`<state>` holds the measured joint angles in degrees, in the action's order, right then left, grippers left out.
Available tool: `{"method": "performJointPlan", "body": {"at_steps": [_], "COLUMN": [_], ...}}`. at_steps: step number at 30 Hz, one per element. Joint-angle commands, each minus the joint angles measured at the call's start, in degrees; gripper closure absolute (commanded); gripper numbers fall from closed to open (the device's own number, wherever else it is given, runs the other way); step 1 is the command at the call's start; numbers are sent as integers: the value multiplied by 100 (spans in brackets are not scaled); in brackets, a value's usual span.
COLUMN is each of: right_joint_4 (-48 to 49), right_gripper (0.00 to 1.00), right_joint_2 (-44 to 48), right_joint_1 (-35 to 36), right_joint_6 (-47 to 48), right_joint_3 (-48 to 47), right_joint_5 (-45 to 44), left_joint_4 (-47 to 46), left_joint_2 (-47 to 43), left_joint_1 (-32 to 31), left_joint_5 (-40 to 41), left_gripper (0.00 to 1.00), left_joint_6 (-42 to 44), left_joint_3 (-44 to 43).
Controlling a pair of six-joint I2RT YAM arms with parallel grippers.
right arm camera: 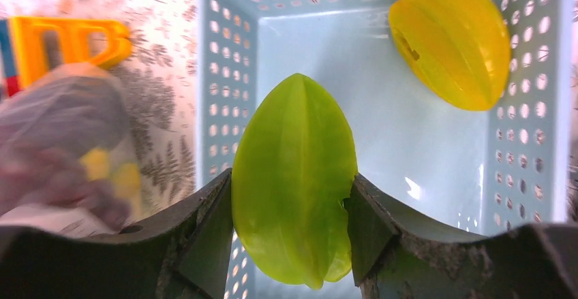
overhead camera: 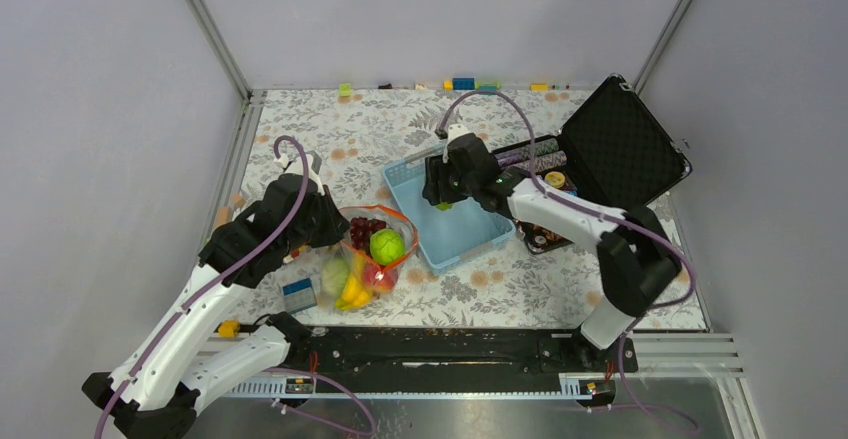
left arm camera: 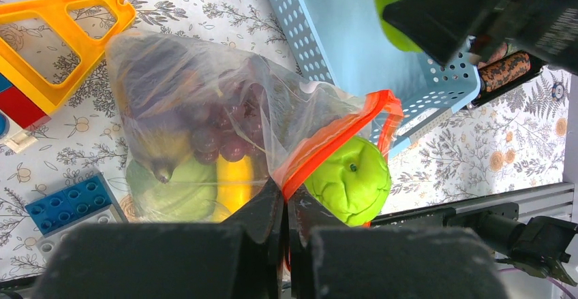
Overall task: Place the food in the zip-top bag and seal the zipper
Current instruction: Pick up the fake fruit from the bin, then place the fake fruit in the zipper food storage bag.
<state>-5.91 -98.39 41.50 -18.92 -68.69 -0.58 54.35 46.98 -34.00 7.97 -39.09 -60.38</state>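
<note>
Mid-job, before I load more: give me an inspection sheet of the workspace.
Surface: floral table cover.
Job's things: zip-top bag beside basket, mouth open, grapes and banana inside, round green fruit at mouth; yellow starfruit in basket.
Clutter: orange triangle, blue block, open chip case, small blocks at far edge.
Hands: left hand shut on zipper; right hand shut on green starfruit over basket.
Cables: purple cables loop over both arms.
Surroundings: grey walls; metal frame rails along the table's sides and front.
</note>
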Motion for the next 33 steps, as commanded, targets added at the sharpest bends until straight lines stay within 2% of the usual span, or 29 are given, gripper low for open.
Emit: {"method": "performJointPlan", "body": {"at_steps": [1,9,17,26,33], "right_joint_4": [226,1061,1521,2096,1764], "right_gripper": [72,73,73,72,70], "right_joint_2": [1018,2509,2307,1513,1240], "right_joint_1": [-36,157,1308,1839,2222], "right_joint_6": [-183,-761,-879,-1245,-712], "right_joint_3": [338,982,622,261,240], "right_joint_5": [325,1866,2241,1508,722], "left_joint_4": [-242,-241,-237,-100,35], "left_joint_2": [-65,-35,-14,-176,-212], "left_joint_1": [7,7,12,12,7], "left_joint_5": [-5,-73,-253,-376,-226], "left_gripper": [100,100,100,100,100], "left_joint_6": [-81,-82,-64,-155,-315], "left_joint_3": [-289,-285,-313,-290,-424]}}
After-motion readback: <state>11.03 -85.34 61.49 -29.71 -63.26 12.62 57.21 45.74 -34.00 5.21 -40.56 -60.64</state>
